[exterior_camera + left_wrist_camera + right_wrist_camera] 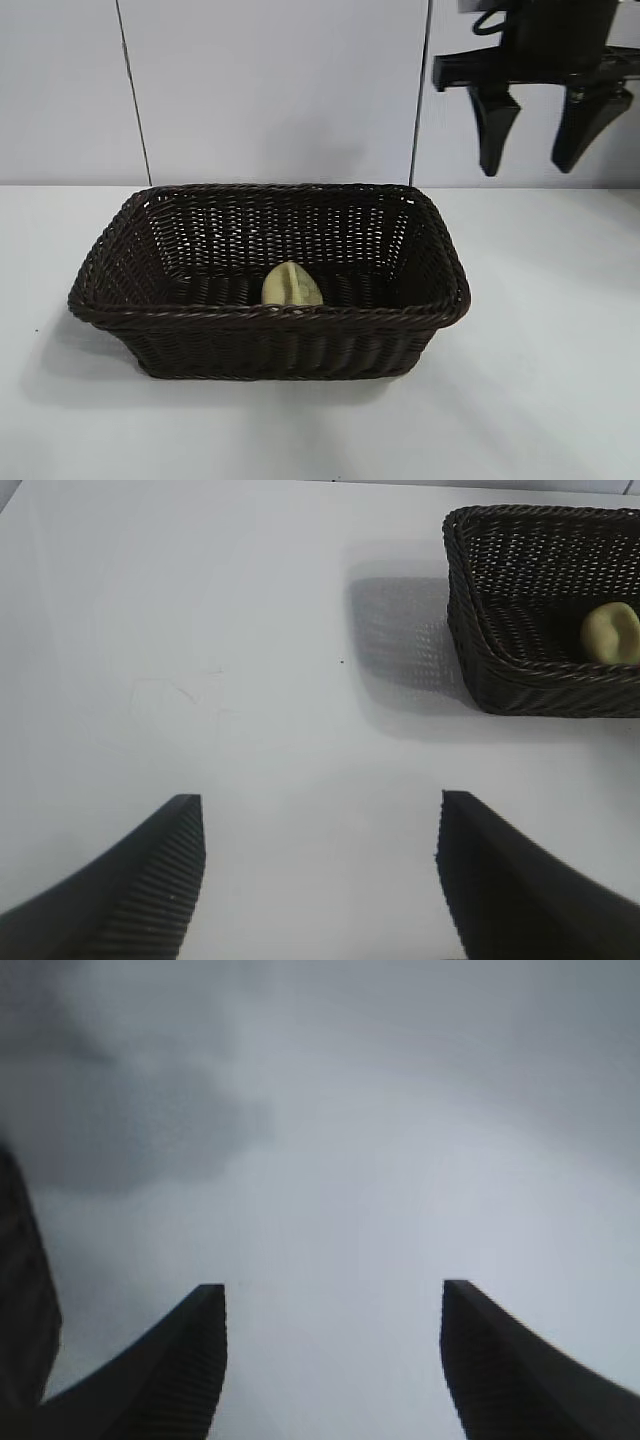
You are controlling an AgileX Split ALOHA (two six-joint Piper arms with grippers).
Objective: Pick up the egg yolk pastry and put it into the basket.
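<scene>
Inside the basket [150,300], 6 o'clock wall, you've got the egg yolk pastry [291,286]. Right claw [527,130] released, raised at 1 o'clock; left claw [320,880] released over bench [250,680]. Risk: descending arm clips rim.

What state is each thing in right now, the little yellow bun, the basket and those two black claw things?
egg yolk pastry: lying inside the basket, near its front wall, held by nothing.
basket: upright on the white table, holding only the pastry.
right end effector: open, empty, raised above the table beside the basket's far right corner.
left end effector: open, empty, over bare table away from the basket.
</scene>
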